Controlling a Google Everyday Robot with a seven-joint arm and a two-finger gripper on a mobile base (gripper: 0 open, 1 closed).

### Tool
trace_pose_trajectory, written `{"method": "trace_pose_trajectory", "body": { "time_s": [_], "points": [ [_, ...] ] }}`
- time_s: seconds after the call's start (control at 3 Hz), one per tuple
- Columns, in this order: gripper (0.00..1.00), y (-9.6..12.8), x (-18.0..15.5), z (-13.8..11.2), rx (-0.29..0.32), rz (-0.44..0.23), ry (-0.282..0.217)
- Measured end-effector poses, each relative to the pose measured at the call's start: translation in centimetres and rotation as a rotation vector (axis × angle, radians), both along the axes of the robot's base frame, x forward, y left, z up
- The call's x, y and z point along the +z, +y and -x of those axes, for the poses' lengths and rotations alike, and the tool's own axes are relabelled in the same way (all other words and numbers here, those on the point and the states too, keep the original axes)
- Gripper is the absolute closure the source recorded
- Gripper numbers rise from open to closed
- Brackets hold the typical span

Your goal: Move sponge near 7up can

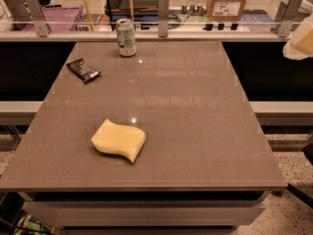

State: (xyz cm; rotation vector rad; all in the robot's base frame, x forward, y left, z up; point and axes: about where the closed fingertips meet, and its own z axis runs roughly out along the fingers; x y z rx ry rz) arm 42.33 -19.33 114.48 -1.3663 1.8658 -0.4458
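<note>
The pale yellow sponge (119, 140) lies flat on the grey table (195, 121), toward the front left. The 7up can (126, 37) stands upright at the table's far edge, left of centre and well behind the sponge. Of my gripper, only a pale blurred part (299, 42) shows at the right edge of the view. It is beyond the table's far right corner, far from both the sponge and the can. It holds nothing that I can see.
A small black snack packet (83, 70) lies at the far left of the table, in front and to the left of the can. A glass railing with metal posts (163, 8) runs just behind the table's far edge. Low ledges flank the table on both sides.
</note>
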Motion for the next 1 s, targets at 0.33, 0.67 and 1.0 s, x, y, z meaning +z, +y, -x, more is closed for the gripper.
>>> {"method": "trace_pose_trajectory", "body": {
  "time_s": [0.33,0.67,1.0],
  "points": [
    [0.06,0.00,0.00,0.00,0.000,0.000,0.000],
    [0.06,0.00,0.00,0.00,0.000,0.000,0.000],
    [0.06,0.00,0.00,0.01,0.000,0.000,0.000]
  ]
}}
